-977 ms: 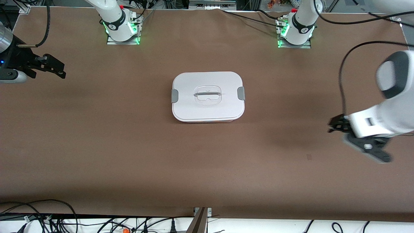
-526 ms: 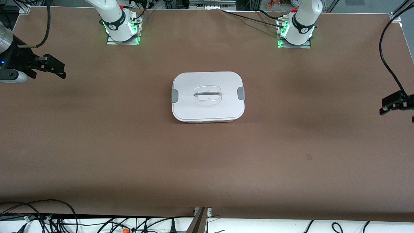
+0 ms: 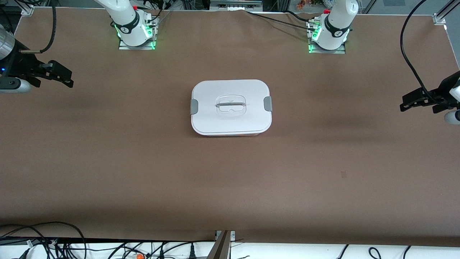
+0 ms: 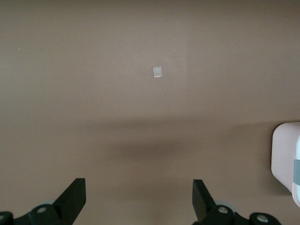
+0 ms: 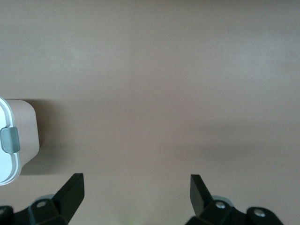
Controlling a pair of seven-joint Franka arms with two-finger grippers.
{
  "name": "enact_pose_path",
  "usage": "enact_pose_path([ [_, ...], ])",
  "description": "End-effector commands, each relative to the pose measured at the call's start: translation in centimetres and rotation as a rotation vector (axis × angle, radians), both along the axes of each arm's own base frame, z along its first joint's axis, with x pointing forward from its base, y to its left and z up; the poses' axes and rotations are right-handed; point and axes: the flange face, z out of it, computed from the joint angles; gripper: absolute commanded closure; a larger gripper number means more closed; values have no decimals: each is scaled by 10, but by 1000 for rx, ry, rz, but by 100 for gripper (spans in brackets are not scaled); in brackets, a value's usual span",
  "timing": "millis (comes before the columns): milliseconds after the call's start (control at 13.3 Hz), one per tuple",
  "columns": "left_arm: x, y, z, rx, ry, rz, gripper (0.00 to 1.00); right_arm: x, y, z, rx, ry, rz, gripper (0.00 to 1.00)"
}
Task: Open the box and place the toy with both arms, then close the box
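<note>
The box (image 3: 231, 107) sits in the middle of the table, with its flat white lid on, a grey clip (image 3: 267, 103) at each short end and a clear handle (image 3: 230, 105) on top. One corner of the box (image 4: 284, 157) shows in the left wrist view, and another corner (image 5: 24, 132) in the right wrist view. The toy is out of view. My left gripper (image 3: 413, 102) (image 4: 139, 193) hovers open over bare table at the left arm's end. My right gripper (image 3: 61, 75) (image 5: 137, 188) hovers open and empty over the right arm's end.
Brown cloth covers the table (image 3: 143, 162). A small pale tag (image 4: 158, 71) lies on it, also seen as a small mark (image 3: 343, 174) nearer the front camera than the box. Both arm bases (image 3: 133, 30) (image 3: 329, 34) stand along the table's back edge. Cables (image 3: 54, 244) lie off the front edge.
The left arm swung out toward its end of the table, and its gripper now points down at bare table there. The right arm and the box have not moved.
</note>
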Motion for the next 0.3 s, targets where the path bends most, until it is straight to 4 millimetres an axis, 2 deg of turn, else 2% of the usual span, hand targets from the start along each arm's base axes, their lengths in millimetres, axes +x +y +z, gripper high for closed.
enact_pose_path([
  [0,-2,-1,3,-31,5,14,0,0,0,1,0,-4,10,0],
  [226,-1,-2,3,-29,3,11,0,0,0,1,0,-2,10,0],
])
